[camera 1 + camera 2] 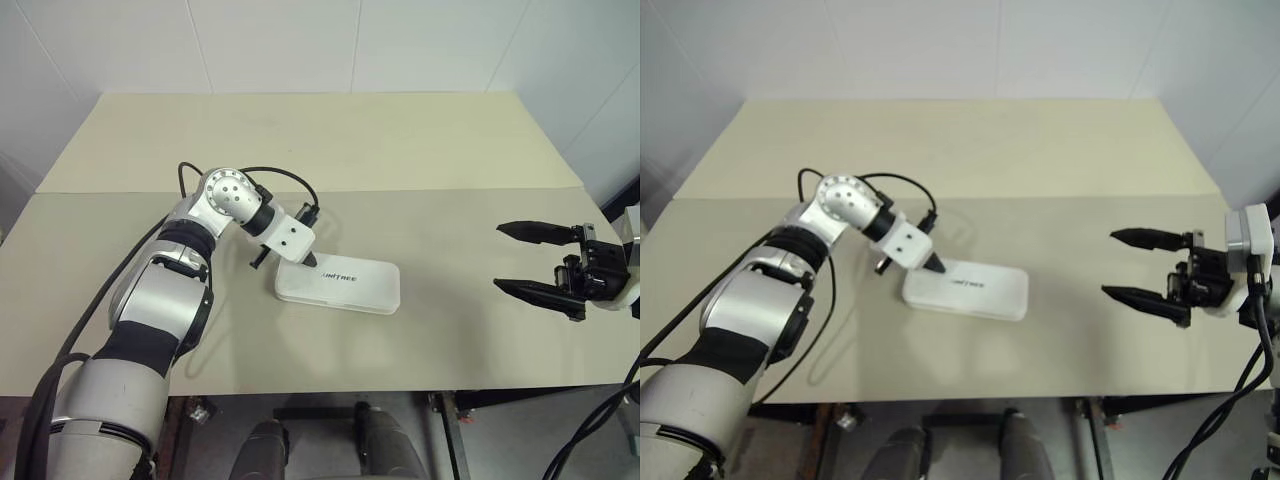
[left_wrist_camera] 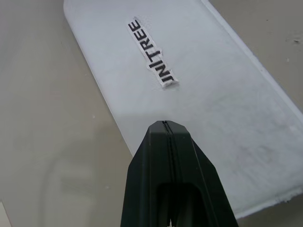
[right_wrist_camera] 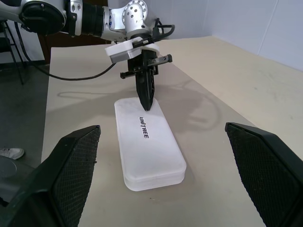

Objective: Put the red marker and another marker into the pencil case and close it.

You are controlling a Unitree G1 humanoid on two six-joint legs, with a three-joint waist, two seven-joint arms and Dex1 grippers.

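One white pencil case (image 1: 338, 286), lid down, dark lettering; left jaws pressed together above lid, right jaws wide, empty.

From my station, the pencil case (image 3: 151, 146) looked like white hard plastic, its lid matt and faintly grainy, with a small paper-like label of black lettering (image 2: 152, 53) stuck on. The counter (image 1: 330, 140) read as a smooth, matt beige laminate. The left gripper (image 2: 165, 130) was matt black plastic; the right gripper (image 3: 163, 177) had finely textured, dotted black pads (image 3: 78, 163).
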